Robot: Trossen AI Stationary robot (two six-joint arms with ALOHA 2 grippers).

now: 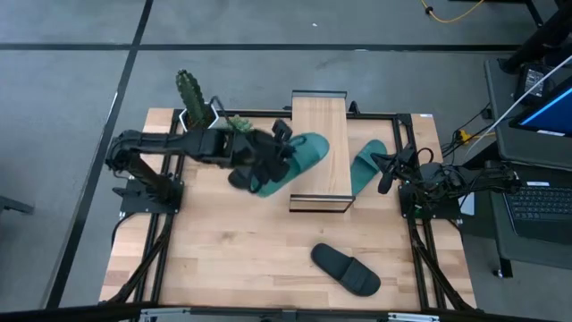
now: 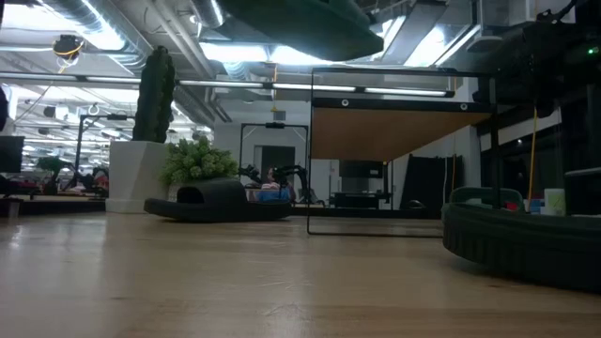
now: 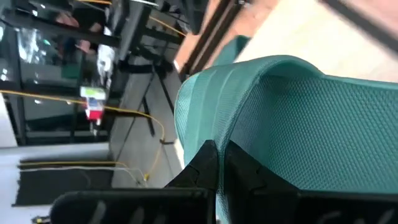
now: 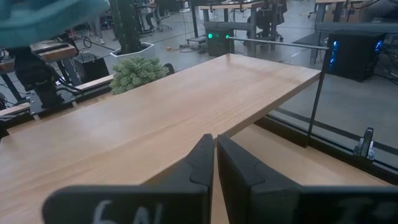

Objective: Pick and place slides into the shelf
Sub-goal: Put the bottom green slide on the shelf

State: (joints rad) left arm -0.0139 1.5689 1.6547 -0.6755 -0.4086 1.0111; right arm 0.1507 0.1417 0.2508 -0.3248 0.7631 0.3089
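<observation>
Left end effector (image 1: 284,148), frame center, is clamped on a teal slide (image 1: 299,159) beside the shelf (image 1: 319,134); right end effector (image 4: 214,163) waits at right, fingers together.

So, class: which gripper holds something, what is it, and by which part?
The left gripper is shut on the edge of a teal-green rubber slide sandal, lifted beside the shelf. The right gripper holds nothing.

two teal slides (image 1: 306,154) (image 1: 366,165), two black slides (image 1: 346,269) (image 2: 218,200), one shelf (image 1: 320,134), two plants (image 1: 191,94) (image 1: 239,122).

High view straight down, low view table-level — both share the shelf (image 1: 319,152).
</observation>
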